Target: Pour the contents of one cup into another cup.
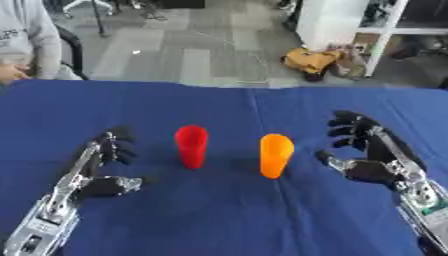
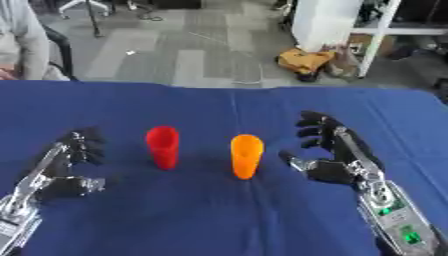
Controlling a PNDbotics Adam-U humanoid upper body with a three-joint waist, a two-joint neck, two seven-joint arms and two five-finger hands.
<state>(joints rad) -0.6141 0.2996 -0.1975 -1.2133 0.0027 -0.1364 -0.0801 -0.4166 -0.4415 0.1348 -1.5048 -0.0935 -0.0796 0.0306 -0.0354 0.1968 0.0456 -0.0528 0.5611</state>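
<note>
Pour not begun. 2 cups upright, side by side mid-table: red cup point(image 1: 192, 146), orange cup point(image 1: 275, 155). Left hand point(image 1: 103, 170), right hand point(image 1: 372, 152) both spread, empty, flanking cups. Grasp, lift, tip all remain.

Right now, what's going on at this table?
Nothing is being held yet. A red cup and an orange cup stand upright side by side, apart, on the blue tablecloth. The left hand hovers open to the left of the red cup, and the right hand is open just right of the orange cup, not touching it. The pour hasn't started; what's inside either cup can't be seen.
</note>
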